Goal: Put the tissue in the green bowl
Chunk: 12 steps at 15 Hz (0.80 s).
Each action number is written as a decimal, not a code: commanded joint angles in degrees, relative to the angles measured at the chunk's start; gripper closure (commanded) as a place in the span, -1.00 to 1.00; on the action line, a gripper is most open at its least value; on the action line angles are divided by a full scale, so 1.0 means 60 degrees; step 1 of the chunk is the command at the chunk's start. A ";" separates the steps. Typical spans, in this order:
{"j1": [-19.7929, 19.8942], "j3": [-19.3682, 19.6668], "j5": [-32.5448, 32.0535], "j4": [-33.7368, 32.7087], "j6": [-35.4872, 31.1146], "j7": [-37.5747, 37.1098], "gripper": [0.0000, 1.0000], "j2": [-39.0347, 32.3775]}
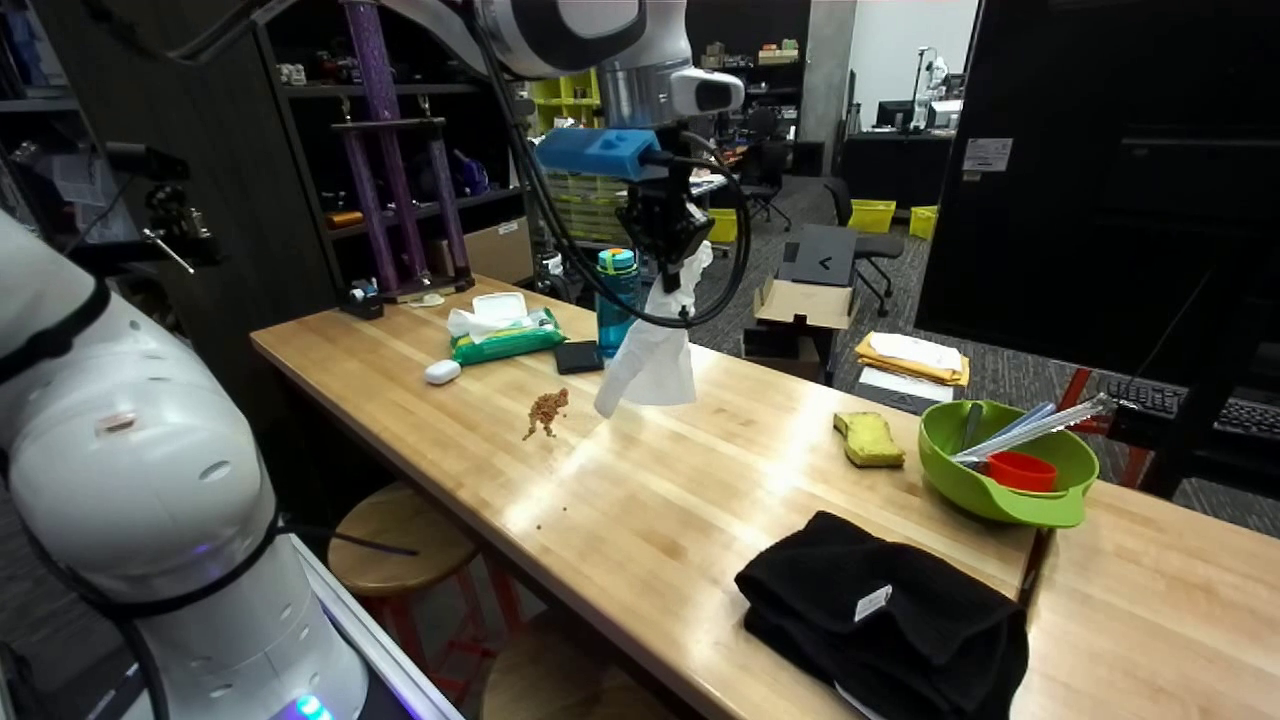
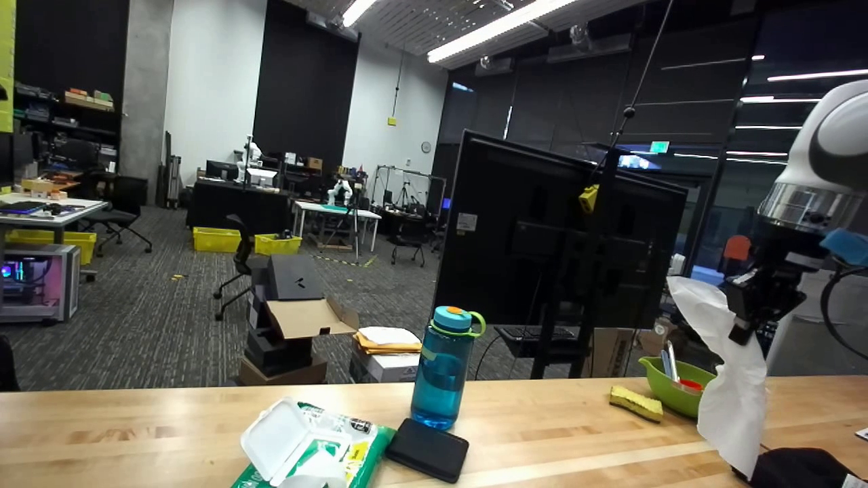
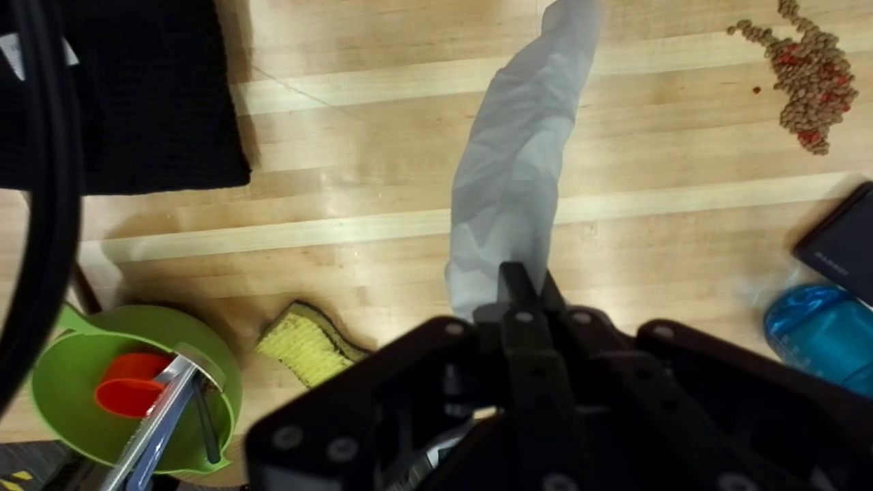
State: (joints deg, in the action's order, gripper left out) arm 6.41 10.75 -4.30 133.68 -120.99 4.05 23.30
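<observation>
Wrist view shows the fingers point(image 3: 516, 286) pinching the tissue point(image 3: 511, 164), which hangs over the tabletop point(image 3: 382, 164); the green bowl point(image 3: 65, 382) (red cup point(image 3: 126, 395) and utensils point(image 3: 149, 424) inside) sits apart from it, near a sponge point(image 3: 307, 344)

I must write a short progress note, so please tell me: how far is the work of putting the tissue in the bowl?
Done: the grasp; the gripper pinches the tissue. In hand: likely the carry; it hangs over the table, apart from the bowl. Left: reaching the bowl and letting go; inside are a red cup and utensils, no tissue.
</observation>
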 commanded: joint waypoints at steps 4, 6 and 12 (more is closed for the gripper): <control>0.0207 0.0452 0.0580 -0.1854 0.0477 0.0519 1.00 -0.1326; 0.0276 0.0581 0.0774 -0.2370 0.0600 0.0635 1.00 -0.1724; 0.0525 0.0771 0.1291 -0.3783 0.1033 0.0835 1.00 -0.2829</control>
State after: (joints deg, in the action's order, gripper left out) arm 8.47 15.30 1.38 116.10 -117.39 7.52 9.87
